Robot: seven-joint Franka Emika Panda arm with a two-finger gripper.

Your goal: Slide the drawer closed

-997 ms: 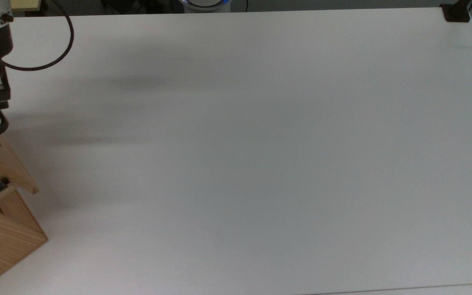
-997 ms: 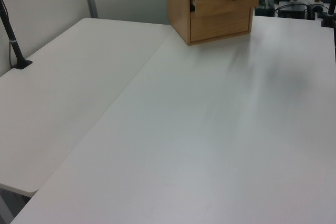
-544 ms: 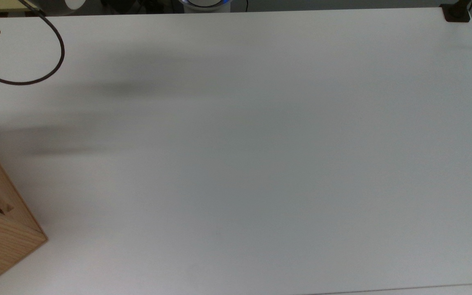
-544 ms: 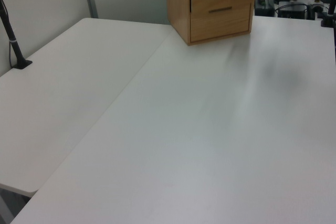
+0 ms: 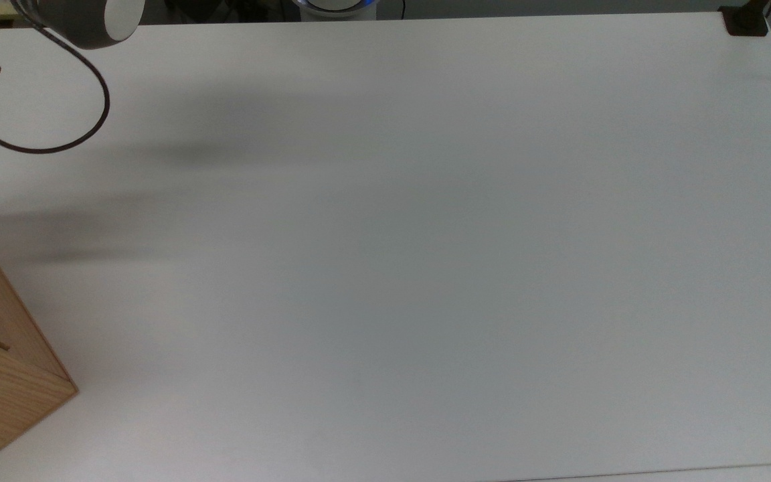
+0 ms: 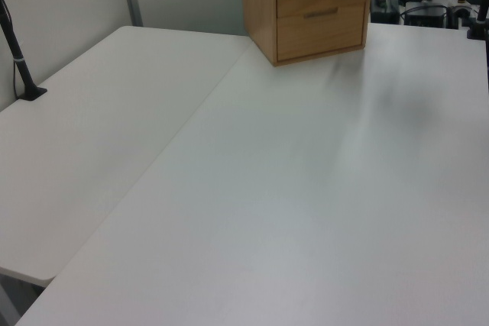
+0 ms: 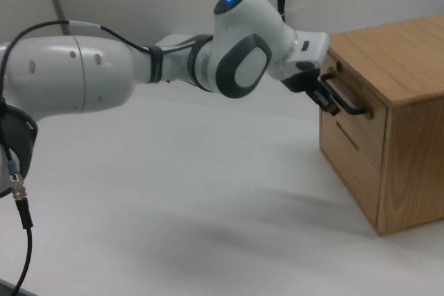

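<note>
Worktop [image 7: 173, 192] first, white and broad, with one pine cabinet [image 7: 402, 102] standing at the right view's right. Two drawer fronts show in it: the lower one with a slim pull, and above it the drawer [image 7: 345, 105], pale pine, flush in the cabinet, its dark U-shaped bar handle [image 7: 349, 98] standing proud. One gripper [image 7: 323, 96] sits at that handle; whether the jaws are apart or clamped I cannot tell.

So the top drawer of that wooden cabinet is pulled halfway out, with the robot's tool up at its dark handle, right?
Not quite. The top drawer is pushed in, its front level with the cabinet face, as the right view shows and the left view confirms. The rest holds: the tool is up at the drawer's dark handle.
</note>
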